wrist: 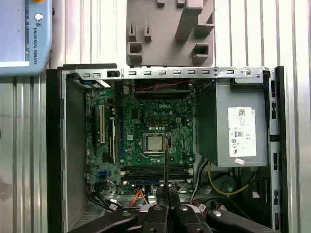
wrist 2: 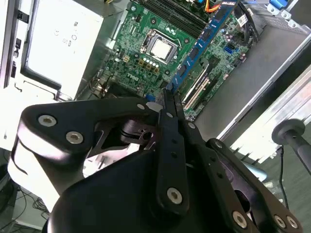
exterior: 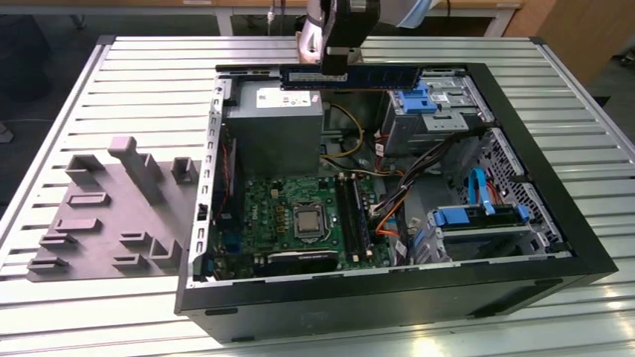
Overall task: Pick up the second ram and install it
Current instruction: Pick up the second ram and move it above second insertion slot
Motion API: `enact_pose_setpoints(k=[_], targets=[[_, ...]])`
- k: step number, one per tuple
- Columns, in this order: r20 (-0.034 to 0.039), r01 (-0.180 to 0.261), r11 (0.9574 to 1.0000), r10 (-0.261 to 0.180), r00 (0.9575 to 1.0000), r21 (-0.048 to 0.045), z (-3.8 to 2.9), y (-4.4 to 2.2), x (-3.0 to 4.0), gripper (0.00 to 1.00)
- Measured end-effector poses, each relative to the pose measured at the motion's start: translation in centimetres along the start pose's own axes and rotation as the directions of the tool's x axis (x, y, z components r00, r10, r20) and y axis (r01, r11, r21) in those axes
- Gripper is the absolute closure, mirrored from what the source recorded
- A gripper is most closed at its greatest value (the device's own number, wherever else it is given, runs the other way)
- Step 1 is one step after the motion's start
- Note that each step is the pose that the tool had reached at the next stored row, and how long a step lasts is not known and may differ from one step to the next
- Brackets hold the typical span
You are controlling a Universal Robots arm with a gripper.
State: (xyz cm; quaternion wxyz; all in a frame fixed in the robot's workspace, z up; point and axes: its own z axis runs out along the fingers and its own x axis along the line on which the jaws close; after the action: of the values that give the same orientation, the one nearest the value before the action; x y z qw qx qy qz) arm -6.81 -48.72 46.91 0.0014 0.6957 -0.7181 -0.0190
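- Gripper (exterior: 337,72) pinches the second ram (exterior: 382,76), fingers pressed onto its flat faces, gripping it left of its middle as the exterior view shows it.
- Second ram hangs in the air, level and on its long edge, with its length running across the exterior view from left to right.
- It sits above the motherboard in the open computer case (exterior: 585,256), on the exterior view's near side of the grey power-supply box (exterior: 273,123) and the blue-tabbed drive bay (exterior: 421,100), and touches neither.
- In the first wrist view the gripper (wrist: 165,206) points straight down into the case, and the ram shows edge-on as a thin dark line (wrist: 165,160) over the motherboard.
- Green motherboard (exterior: 273,216) lies flat in the case, with the CPU socket (exterior: 308,222) near its middle.
- Long black memory slots (exterior: 352,216) run beside the socket, well below the held ram.
- Grey holder tray (exterior: 109,216) lies on the slatted metal table (exterior: 149,67), just beside the case on the exterior view's left.
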Motion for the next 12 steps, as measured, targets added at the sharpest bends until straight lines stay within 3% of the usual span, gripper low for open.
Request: enact_pose_setpoints(k=[1, 12], targets=[[0.0, 0.0, 1.0, 0.0, 1.0, 0.0, 1.51, -0.04, 0.04, 0.89], [0.0, 0.0, 1.0, 0.0, 1.0, 0.0, 1.79, -0.05, 0.04, 0.89]])
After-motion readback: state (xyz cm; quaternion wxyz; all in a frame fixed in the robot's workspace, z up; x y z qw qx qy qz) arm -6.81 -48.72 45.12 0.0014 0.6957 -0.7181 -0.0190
